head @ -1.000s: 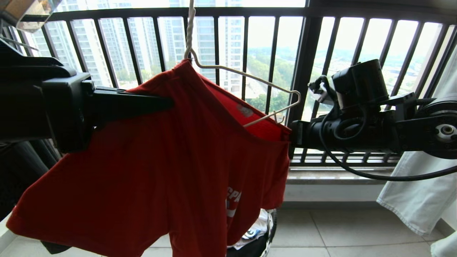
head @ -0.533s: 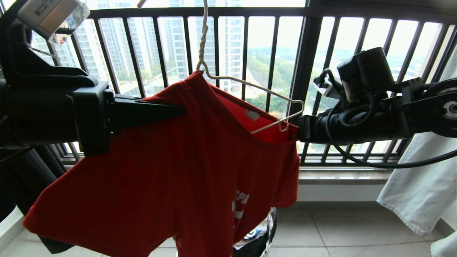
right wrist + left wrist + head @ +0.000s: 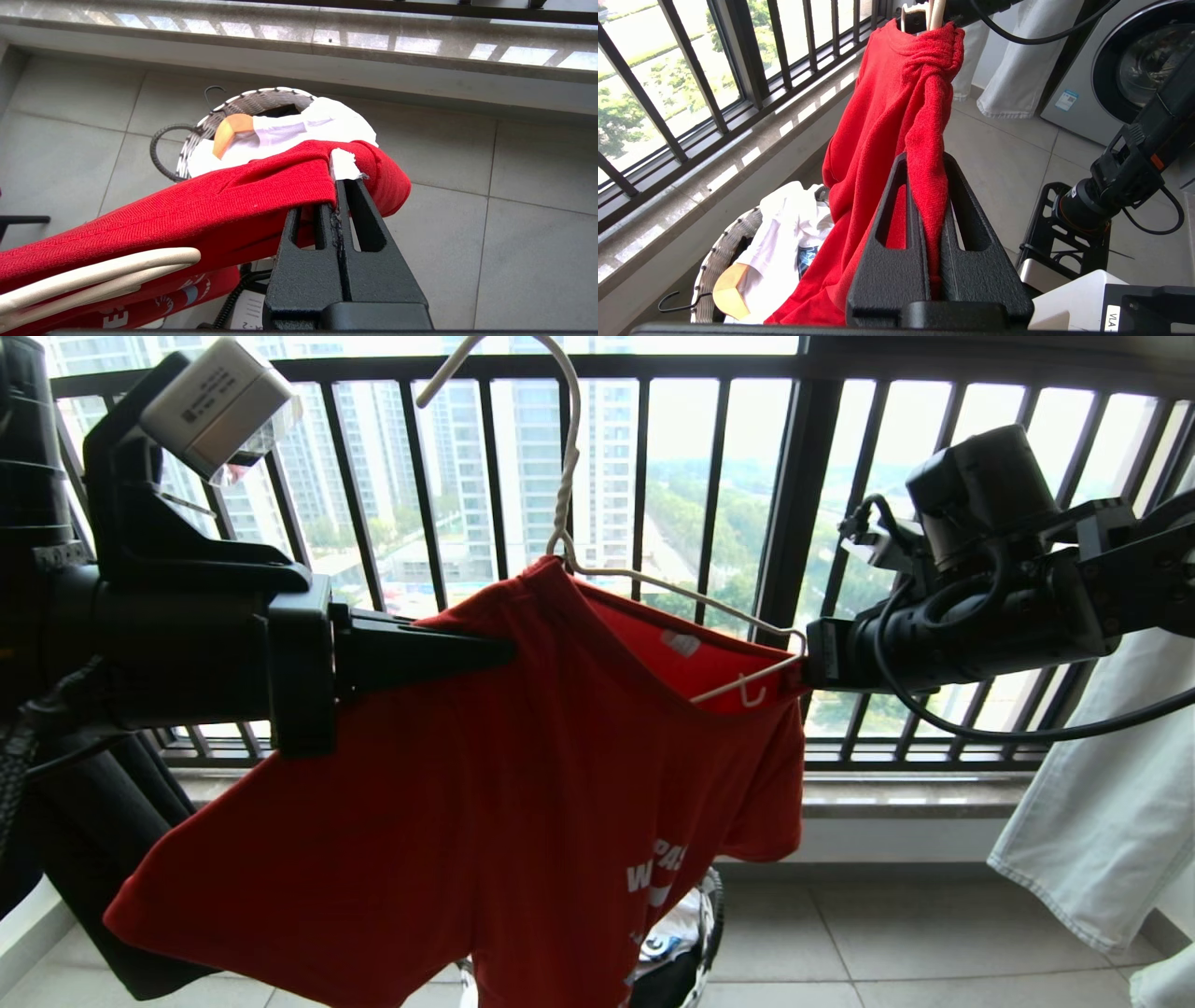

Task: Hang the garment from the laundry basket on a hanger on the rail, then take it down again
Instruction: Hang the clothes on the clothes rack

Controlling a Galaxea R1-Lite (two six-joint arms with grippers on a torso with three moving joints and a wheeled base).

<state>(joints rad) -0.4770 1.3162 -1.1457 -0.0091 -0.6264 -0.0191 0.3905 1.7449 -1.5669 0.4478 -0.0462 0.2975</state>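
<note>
The left gripper (image 3: 509, 653) is clamped on a fold of the red T-shirt (image 3: 485, 803), reaching in level from the left at the shirt's shoulder; in the left wrist view the cloth is pinched between its two black fingers (image 3: 896, 261) and runs up and away from them. The right gripper (image 3: 805, 665) comes in from the opposite side and grips the far edge of the neck opening, its fingers (image 3: 359, 219) closed tight on the red hem beside the white label (image 3: 345, 164). Between the two grippers the T-shirt hangs spread, its lower part with white lettering dropping below them. The cream-white wire hanger (image 3: 653, 588) sits partly inside the neck opening: its twisted stem rises above the collar near the left gripper, and its far end with a small notch hook lies just beside the right gripper's tips. The hook curves at the top of the head view; whether it rests on anything cannot be told. Below the grippers, on the tiled floor (image 3: 887, 933), stands the woven laundry basket (image 3: 219, 121), holding a white garment (image 3: 784, 242) and a light-wood hanger (image 3: 229, 133). Behind the shirt runs the black balcony railing (image 3: 794, 523).
</note>
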